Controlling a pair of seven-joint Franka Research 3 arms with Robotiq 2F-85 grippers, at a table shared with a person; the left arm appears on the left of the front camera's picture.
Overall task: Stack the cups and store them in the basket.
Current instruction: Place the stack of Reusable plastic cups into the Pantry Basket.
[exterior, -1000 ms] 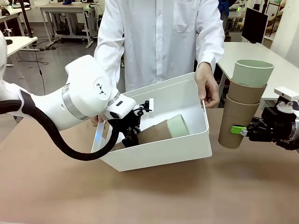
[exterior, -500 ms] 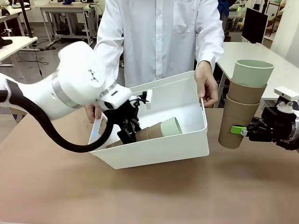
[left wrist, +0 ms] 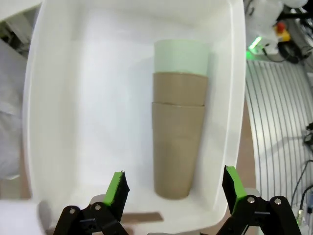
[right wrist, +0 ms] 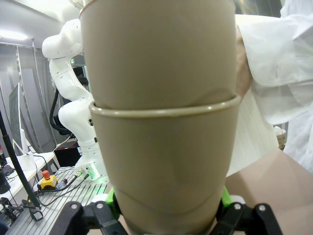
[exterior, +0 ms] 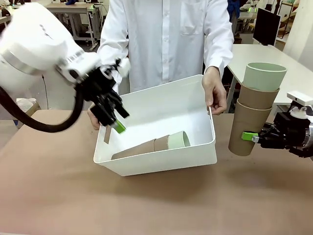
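Nearest edge of the table (exterior: 156,210) is noted bare. Just beyond it, toward the middle, the basket (exterior: 161,164) is now seen still held tipped, its right end raised, much as a second ago. A three-cup stack (exterior: 149,148), two tan and one mint, has been left lying on its side along the basket's near wall, with the mint mouth toward the robot's right. The left gripper (exterior: 120,121) has been drawn up and out over the basket's left end. Its jaws are spread wide with nothing between them, and the stack lies free below. The first half of the storing is judged done. Off the basket's right end, well apart, the right gripper (exterior: 247,137) is seen unmoved, pinching the lowest tan cup of the second stack (exterior: 255,105), which is held upright with the mint cup on top. That stack remains to be laid in beside the first. Farther off, one hand of the person (exterior: 216,95) is kept on the basket's far right corner.
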